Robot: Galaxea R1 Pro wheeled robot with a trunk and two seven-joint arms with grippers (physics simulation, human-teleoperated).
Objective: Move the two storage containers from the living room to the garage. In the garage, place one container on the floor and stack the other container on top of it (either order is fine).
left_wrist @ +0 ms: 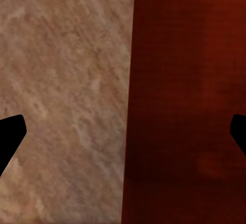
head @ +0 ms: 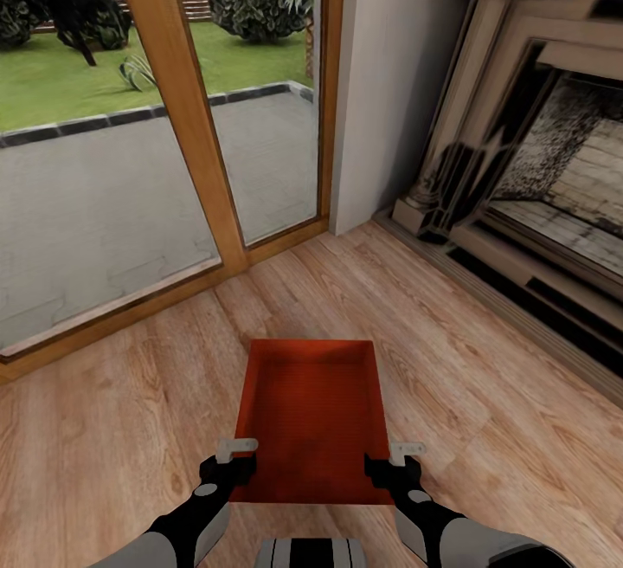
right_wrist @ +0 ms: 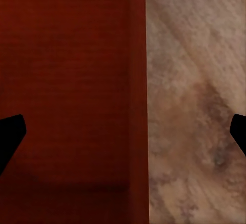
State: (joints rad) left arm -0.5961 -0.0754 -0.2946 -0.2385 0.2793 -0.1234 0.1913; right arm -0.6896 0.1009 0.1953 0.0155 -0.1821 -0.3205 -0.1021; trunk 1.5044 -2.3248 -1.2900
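Observation:
One orange-red storage container [head: 311, 403] lies on the light wood plank floor [head: 130, 429] of the living room, just in front of me, open side up and empty. My left gripper [head: 232, 461] is at its near left corner and my right gripper [head: 394, 462] is at its near right corner. In the left wrist view the left gripper [left_wrist: 123, 137] is open, its dark fingertips [left_wrist: 11, 131] wide apart astride the container's wall [left_wrist: 179, 106]. The right gripper [right_wrist: 123, 137] is open in the same way, over the opposite container wall [right_wrist: 137, 80].
Wood-framed glass doors [head: 182, 118] fill the far left, with a patio and lawn beyond. A pale wall section [head: 389, 74] stands behind the container. The fireplace [head: 536, 161] and its raised hearth edge run along the right.

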